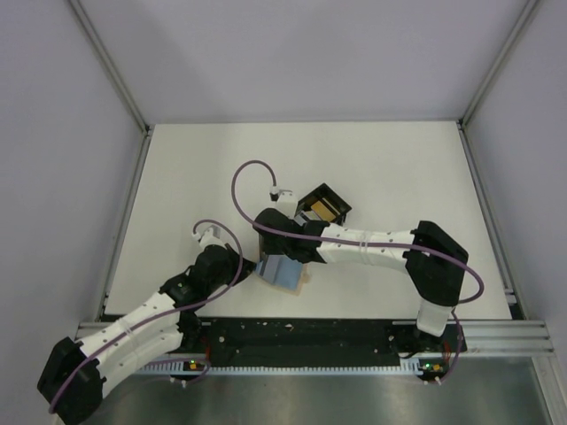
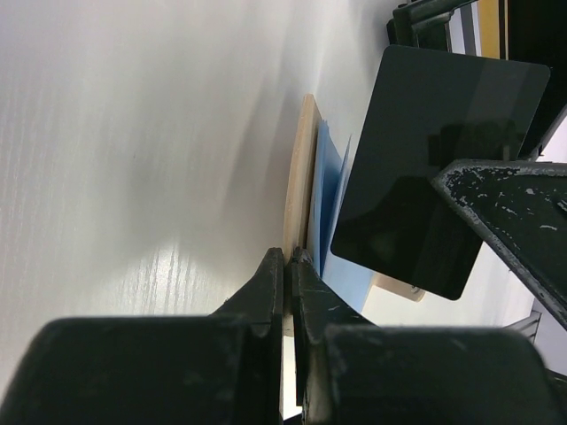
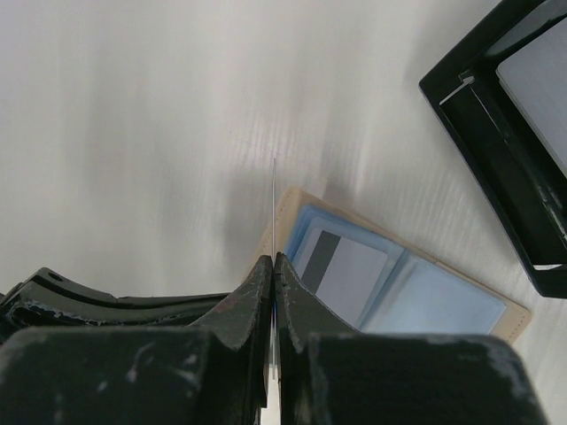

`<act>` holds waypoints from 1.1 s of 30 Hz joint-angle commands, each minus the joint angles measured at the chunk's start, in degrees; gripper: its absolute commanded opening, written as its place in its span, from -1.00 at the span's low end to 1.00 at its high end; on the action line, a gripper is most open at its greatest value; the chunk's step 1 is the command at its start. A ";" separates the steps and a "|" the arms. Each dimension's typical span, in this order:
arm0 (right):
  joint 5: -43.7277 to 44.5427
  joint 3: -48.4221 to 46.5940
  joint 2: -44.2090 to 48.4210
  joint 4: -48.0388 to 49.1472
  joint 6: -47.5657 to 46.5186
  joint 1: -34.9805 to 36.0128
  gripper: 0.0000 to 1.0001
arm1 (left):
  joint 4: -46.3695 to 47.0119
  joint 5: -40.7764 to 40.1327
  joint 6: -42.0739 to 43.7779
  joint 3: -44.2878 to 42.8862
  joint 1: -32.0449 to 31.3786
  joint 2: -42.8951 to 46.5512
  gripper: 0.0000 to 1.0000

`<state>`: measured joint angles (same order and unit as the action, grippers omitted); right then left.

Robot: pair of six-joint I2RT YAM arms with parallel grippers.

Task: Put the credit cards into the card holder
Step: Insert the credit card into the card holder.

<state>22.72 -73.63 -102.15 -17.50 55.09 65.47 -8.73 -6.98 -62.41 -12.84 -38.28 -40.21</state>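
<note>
From above, the job looked partway through: the card holder (image 1: 282,271) lay open on the bench (image 1: 372,168) just ahead of the arm bases, while a yellow-orange card (image 1: 319,211) sat waiting in the black tray (image 1: 342,205) nearby. The left tool (image 1: 255,267) reached in from the left to the holder's edge, and the right arm bent across so that the right tool (image 1: 276,255) came down over it. Over to the left wrist: its fingers were pinched tight on the holder's tan edge, holding it up off the bench, and the held card (image 2: 434,168), dark in this view, hung tilted just beside the blue pockets, not yet in. From the right wrist, the fingers were clamped on that card, seen edge-on as a thin line over the holder's near corner. A striped card (image 3: 350,266) appeared to be tucked into a pocket already, and a pale card (image 3: 540,88) lay in the tray, so at least two more looked left to go.
</note>
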 commanded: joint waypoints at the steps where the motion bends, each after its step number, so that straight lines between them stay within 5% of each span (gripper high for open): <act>1: 1.36 -2.23 -0.60 0.18 -0.86 0.80 -1.00 | 1.52 -0.93 0.98 0.27 -0.48 0.92 -1.00; 33: 2.50 -2.22 -0.42 -1.40 -2.97 1.15 -1.00 | 3.11 0.04 3.35 -0.78 -1.09 2.06 -1.00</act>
<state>22.96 -73.93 -102.17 -17.41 52.99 65.52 -8.60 -7.07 -60.01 -12.84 -39.16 -39.31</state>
